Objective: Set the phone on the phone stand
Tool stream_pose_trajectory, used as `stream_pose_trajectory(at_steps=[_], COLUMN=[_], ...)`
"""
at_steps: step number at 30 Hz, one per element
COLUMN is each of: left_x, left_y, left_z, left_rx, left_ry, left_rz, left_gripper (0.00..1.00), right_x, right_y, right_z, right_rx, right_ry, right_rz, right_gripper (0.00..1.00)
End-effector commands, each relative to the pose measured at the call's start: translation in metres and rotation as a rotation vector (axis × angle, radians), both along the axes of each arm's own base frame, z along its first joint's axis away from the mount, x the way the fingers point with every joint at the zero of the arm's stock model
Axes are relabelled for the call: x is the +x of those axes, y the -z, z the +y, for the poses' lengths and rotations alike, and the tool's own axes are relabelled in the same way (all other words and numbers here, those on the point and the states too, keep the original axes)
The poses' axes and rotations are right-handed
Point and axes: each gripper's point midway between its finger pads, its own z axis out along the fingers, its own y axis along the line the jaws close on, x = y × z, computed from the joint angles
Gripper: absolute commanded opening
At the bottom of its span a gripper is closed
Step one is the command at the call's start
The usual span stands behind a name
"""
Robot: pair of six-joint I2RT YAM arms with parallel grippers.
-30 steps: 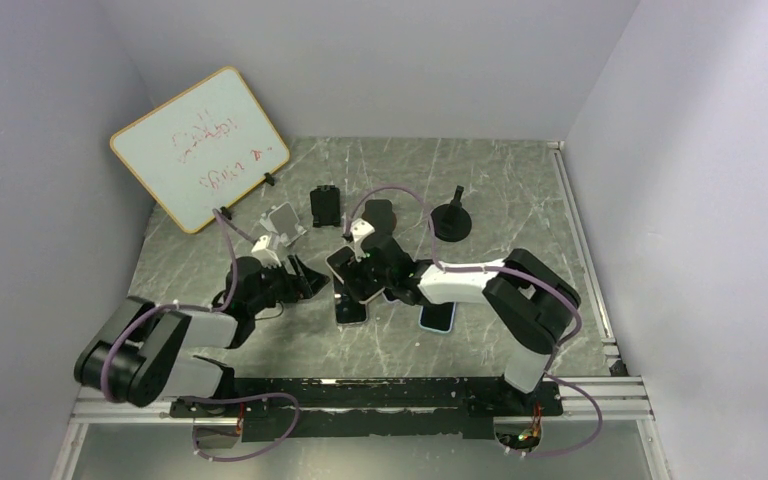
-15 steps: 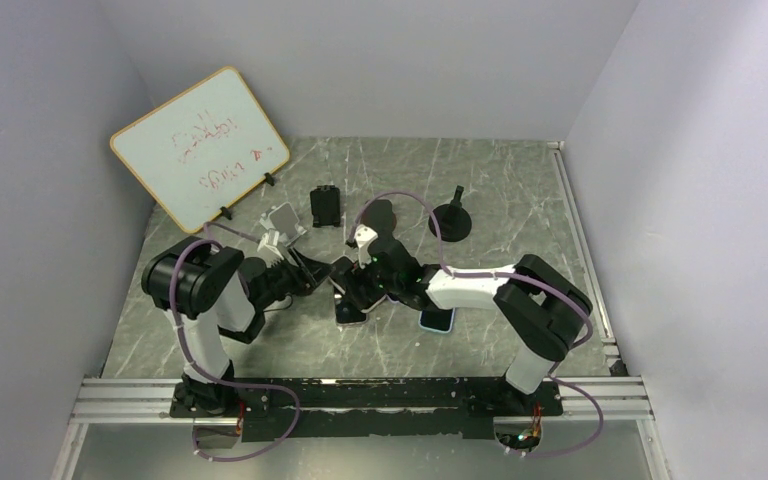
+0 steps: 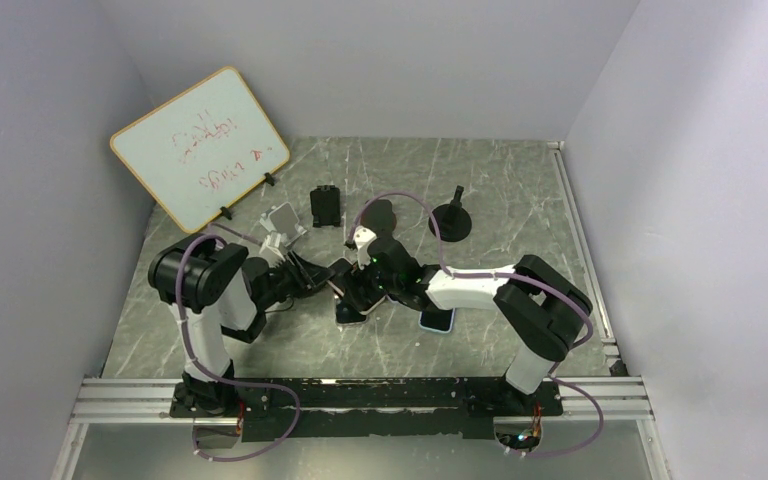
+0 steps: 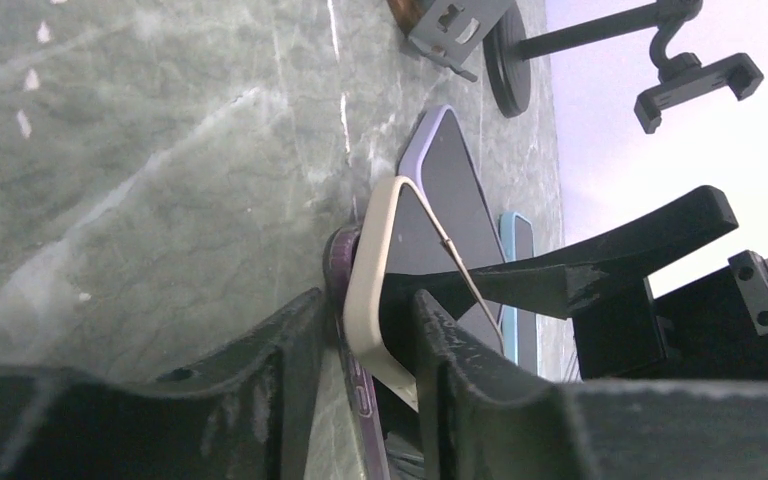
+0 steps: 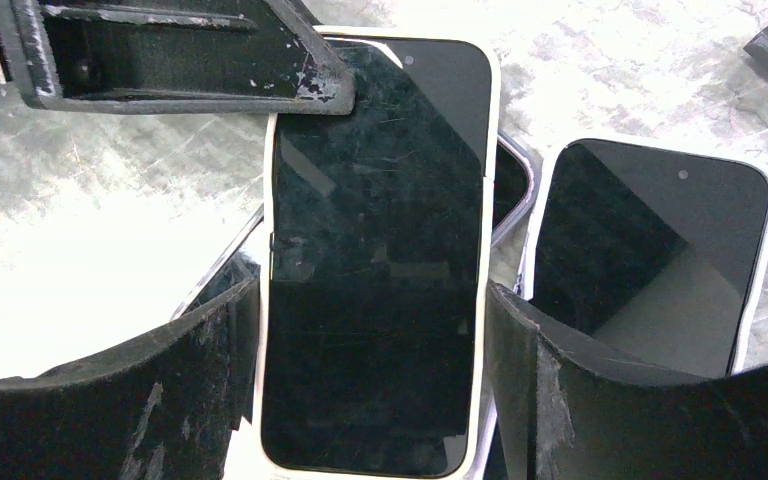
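the cream phone [image 5: 375, 230] is in the middle of the marble table [image 3: 480, 180] and is not on any stand. the right gripper [image 5: 372, 310] holds it by the two long edges, one finger pressed on each side, with the screen facing up to the wrist camera. the left gripper [image 4: 363, 320] is on the opposite side and has the top corner of the same phone between its fingers [image 4: 260, 380], one at the screen and one at the back. the gap there is narrow, but i cannot tell if they really pinch it. in the left wrist view this corner is raised above the table and the phone is tilted. a lilac phone [image 4: 450, 170] lies flat, partly under the cream one. a pale phone [image 5: 655, 250] lies just beside it, and a blue phone [image 3: 437, 320] lies under the right arm. further back stand the grey stand [image 3: 282, 220], the black stand [image 3: 325, 206] and the round-base stand [image 3: 450, 220], all apart from the grippers. a whiteboard [image 3: 200, 148] leans at the far left corner
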Motion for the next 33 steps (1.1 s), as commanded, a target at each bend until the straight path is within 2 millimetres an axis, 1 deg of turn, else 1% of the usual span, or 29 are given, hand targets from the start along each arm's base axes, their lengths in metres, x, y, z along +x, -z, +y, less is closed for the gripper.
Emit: stream_pose_trajectory(at_steps=[1, 2, 5, 8, 10, 11, 15, 17, 18, 20, 22, 25, 27, 28, 29, 31, 32, 33], left_x=[0.002, 0.002, 0.004, 0.007, 0.008, 0.008, 0.007, 0.006, 0.005, 0.004, 0.003, 0.006, 0.012, 0.016, 0.019, 0.028, 0.033, 0.035], left_y=[-0.058, -0.059, -0.066, -0.078, -0.09, -0.097, -0.131, -0.146, -0.153, -0.166, -0.177, -0.184, -0.188, -0.193, -0.199, -0.21, -0.208, -0.213], left_z=[-0.009, -0.01, -0.012, -0.014, -0.016, -0.017, -0.019, -0.019, -0.019, -0.022, -0.025, -0.023, -0.019, -0.016, -0.013, -0.002, 0.004, 0.01], left_rx=[-0.113, -0.116, -0.124, -0.135, -0.152, -0.16, -0.197, -0.214, -0.222, -0.23, -0.216, -0.113, -0.013, 0.036, 0.084, 0.19, 0.243, 0.28], left_ry=[0.039, 0.043, 0.053, 0.062, 0.073, 0.079, 0.098, 0.103, 0.109, 0.131, 0.161, 0.167, 0.15, 0.142, 0.131, 0.096, 0.074, 0.057], left_rz=[-0.278, -0.28, -0.305, -0.35, -0.384, -0.404, -0.501, -0.541, -0.558, -0.59, -0.631, -0.672, -0.694, -0.708, -0.723, -0.743, -0.708, -0.711], left_gripper=[0.39, 0.36, 0.19, 0.07, 0.05, 0.05, 0.05, 0.05, 0.05, 0.05, 0.05, 0.05, 0.05, 0.05, 0.05, 0.05, 0.05, 0.05], right_x=[0.005, 0.005, 0.004, 0.005, 0.004, 0.005, 0.008, 0.011, 0.014, 0.019, 0.024, 0.03, 0.032, 0.032, 0.034, 0.034, 0.034, 0.034], right_y=[-0.026, -0.026, -0.029, -0.033, -0.035, -0.036, -0.041, -0.046, -0.05, -0.062, -0.08, -0.116, -0.139, -0.151, -0.158, -0.17, -0.174, -0.18], right_z=[0.015, 0.016, 0.021, 0.025, 0.028, 0.028, 0.028, 0.027, 0.024, 0.018, 0.008, -0.013, -0.03, -0.037, -0.044, -0.053, -0.055, -0.057], right_rx=[0.082, 0.086, 0.097, 0.113, 0.123, 0.128, 0.131, 0.136, 0.135, 0.139, 0.163, 0.237, 0.293, 0.315, 0.318, 0.324, 0.331, 0.345], right_ry=[-0.027, -0.032, -0.051, -0.069, -0.08, -0.083, -0.075, -0.063, -0.048, -0.016, 0.025, 0.101, 0.139, 0.15, 0.161, 0.178, 0.187, 0.198], right_rz=[-0.058, -0.056, -0.057, -0.065, -0.07, -0.076, -0.096, -0.115, -0.133, -0.174, -0.224, -0.302, -0.346, -0.367, -0.38, -0.404, -0.41, -0.415], right_gripper=[0.63, 0.63, 0.63, 0.63, 0.65, 0.68, 0.86, 0.99, 1.0, 1.0, 1.0, 1.0, 1.0, 1.0, 1.0, 1.0, 1.0, 1.0])
